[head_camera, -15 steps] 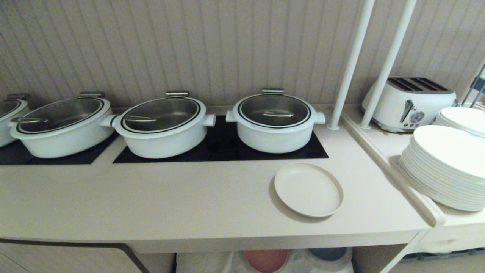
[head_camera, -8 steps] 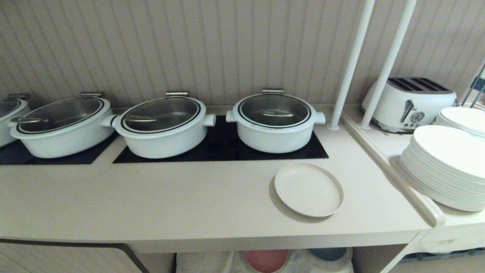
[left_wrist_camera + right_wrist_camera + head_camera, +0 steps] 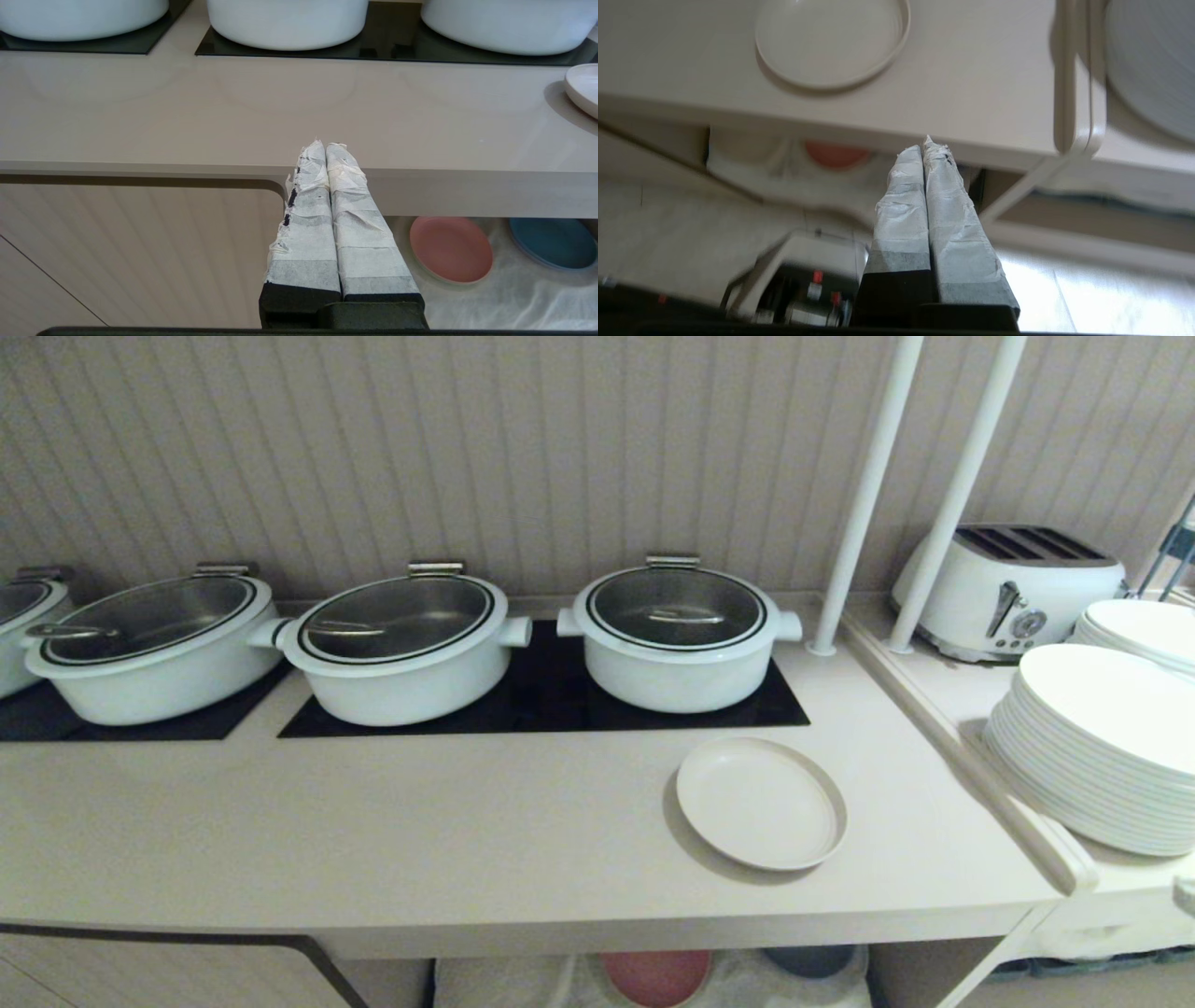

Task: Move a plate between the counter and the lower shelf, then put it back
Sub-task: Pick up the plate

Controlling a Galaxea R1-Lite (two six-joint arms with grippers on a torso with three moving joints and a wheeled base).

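Observation:
The cream plate (image 3: 761, 803) lies flat on the beige counter (image 3: 420, 840), right of centre and in front of the black glass panel. It also shows in the right wrist view as the plate (image 3: 831, 42). Under the counter, a strip of the lower shelf (image 3: 747, 985) with its whitish cloth shows. My right gripper (image 3: 924, 142) is shut and empty, below and in front of the counter's front edge near its right end. My left gripper (image 3: 325, 145) is shut and empty too, parked before the counter's front edge, left of the plate.
Four white lidded pots (image 3: 677, 635) stand behind the plate on the black panels. A side ledge on the right carries a stack of white plates (image 3: 1102, 747), a toaster (image 3: 1008, 588) and a white pole (image 3: 864, 495). A pink plate (image 3: 451, 249) and a blue plate (image 3: 553, 242) lie on the shelf cloth.
A small grey tip has come into the head view at its right edge, beside the side ledge. The plate, the pots and the left arm have not moved.

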